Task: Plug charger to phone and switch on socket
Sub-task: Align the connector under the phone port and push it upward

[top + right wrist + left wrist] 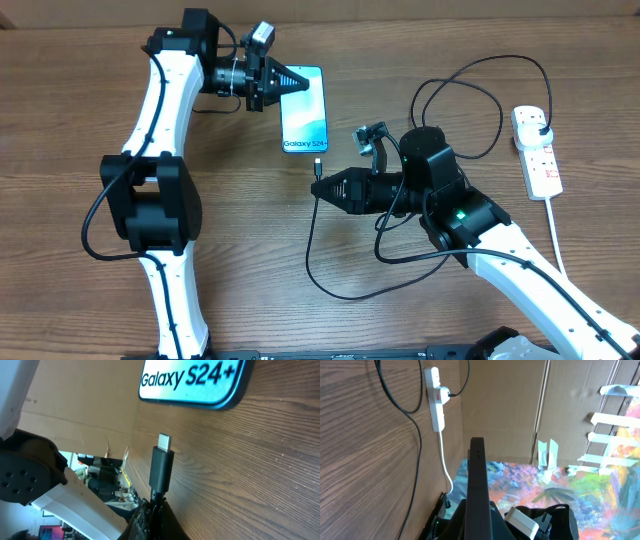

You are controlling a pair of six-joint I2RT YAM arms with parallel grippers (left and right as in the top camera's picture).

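The phone [305,115] is held up off the table by my left gripper, its light blue screen reading "Galaxy S24+"; its lower edge shows in the right wrist view [192,382]. My left gripper [297,80] is shut, its tips on the phone's upper left part; in the left wrist view [477,460] the phone, seen edge-on, forms one dark bar. My right gripper [320,187] is shut on the charger cable just behind its connector [161,467]. The metal tip points at the phone's lower edge, a short gap away. The socket [537,150] lies at the far right with the white plug [543,131] in it.
The black cable [312,260] loops across the table in front of and behind the right arm. The socket's white cord [556,235] runs toward the front right. The socket also shows in the left wrist view [436,397].
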